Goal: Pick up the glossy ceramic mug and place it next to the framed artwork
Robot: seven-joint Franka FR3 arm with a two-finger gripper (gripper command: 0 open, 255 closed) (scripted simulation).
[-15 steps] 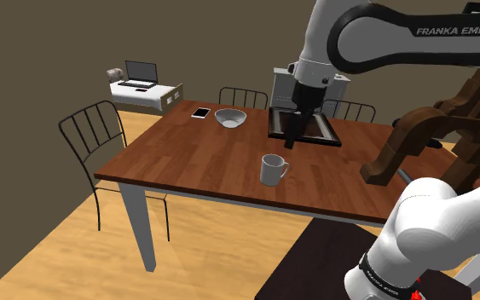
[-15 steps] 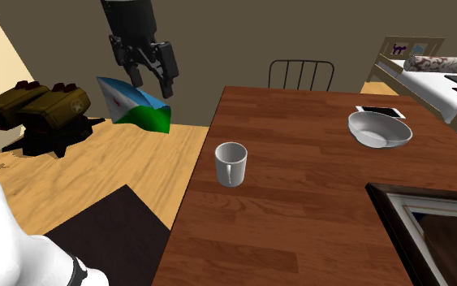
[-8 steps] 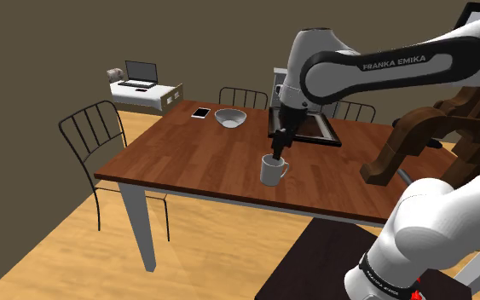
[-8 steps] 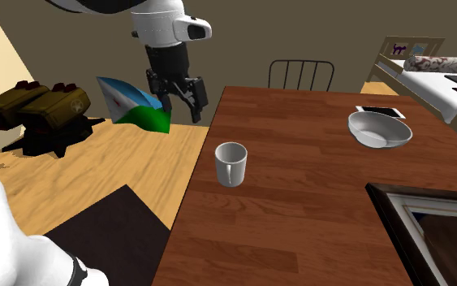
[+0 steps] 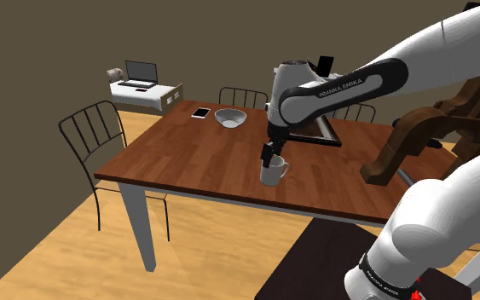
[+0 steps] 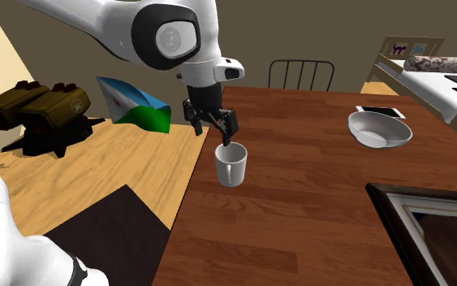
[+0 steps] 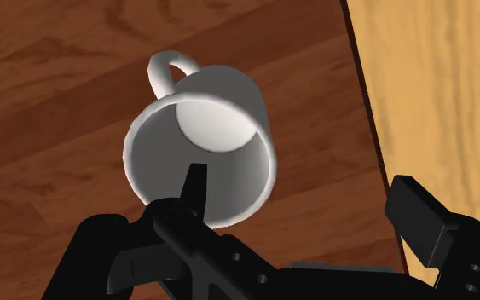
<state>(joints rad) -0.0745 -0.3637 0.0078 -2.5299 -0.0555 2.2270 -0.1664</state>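
Observation:
A plain white mug [image 5: 272,172] [image 6: 230,165] stands upright on the brown wooden table [image 5: 187,162], close to the table's edge [image 6: 187,195]. My black gripper [image 5: 268,157] [image 6: 215,130] hangs open just above its rim, touching nothing. In the wrist view one finger [image 7: 193,183] stands over the mug's [image 7: 204,141] opening and the other finger [image 7: 421,217] is outside, past the table edge; the handle points away from the gripper [image 7: 302,181]. The dark-framed artwork [image 5: 327,132] [image 6: 429,236] lies flat on the table beyond the mug, partly hidden by my arm.
A white bowl [image 5: 230,117] [image 6: 379,128] and a phone [image 5: 200,112] [image 6: 379,111] lie at the table's far side. Wire chairs [image 5: 93,136] [image 6: 299,75] stand around the table. A green and blue flag [image 6: 137,106] and a brown toy tank [image 6: 44,110] sit on the floor.
My arm has come down from high above the table to just over the mug. The fingers stayed apart. The mug has not moved.

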